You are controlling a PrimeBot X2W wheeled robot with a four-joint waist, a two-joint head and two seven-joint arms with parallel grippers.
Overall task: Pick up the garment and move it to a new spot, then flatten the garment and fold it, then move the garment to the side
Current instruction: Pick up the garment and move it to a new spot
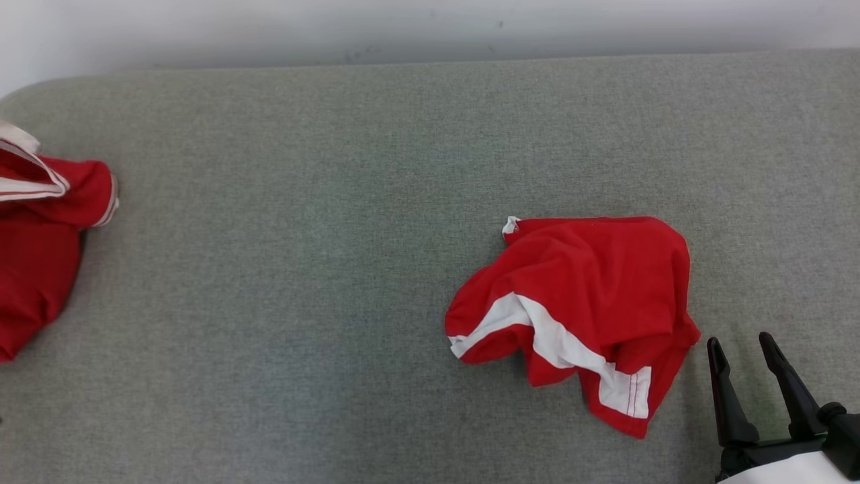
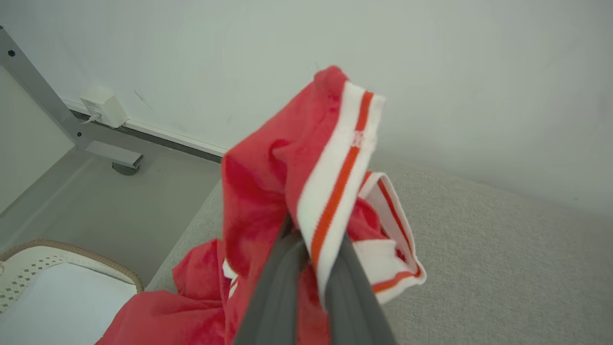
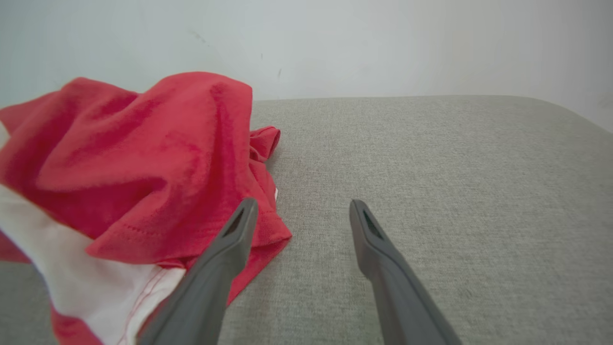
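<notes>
A red soft-knit garment with white, orange-striped ribbed trim (image 1: 40, 255) lies bunched at the far left edge of the grey woven-fabric surface (image 1: 302, 202). Part of it spills past the rounded corner. In the left wrist view a fold of this garment (image 2: 258, 191) is lifted into a limp peak. The left tool (image 2: 313, 239) is clamped tight on it, its two smooth dark fingers (image 2: 273, 287) pinching the ribbed band where the orange stripe runs down the middle. The cloth below hangs in loose, fuzzy folds.

A second crumpled red garment with a broad white band (image 1: 584, 289) sits right of centre on the surface, well apart from the first. It is heaped into a rough, creased mound, with a stitched white hem panel at its near end. The right tool (image 1: 739, 343) stands just beside its near right corner with the jaws spread wide and nothing between them. In the right wrist view that tool (image 3: 302, 206) shows two tapered matt-grey fingers. One finger crosses in front of the red hem of the second garment (image 3: 143, 158), and the other is over bare weave.

The surface has a fine, slightly mottled textile grain and rounded edges, and it stands against a plain pale wall (image 1: 430, 27). Off its left end the left wrist view shows a grey metal frame leg (image 2: 43, 86), a small white box (image 2: 103, 108) on the wall and the cane-edged rim of a white perforated basket (image 2: 72, 251) on the floor.
</notes>
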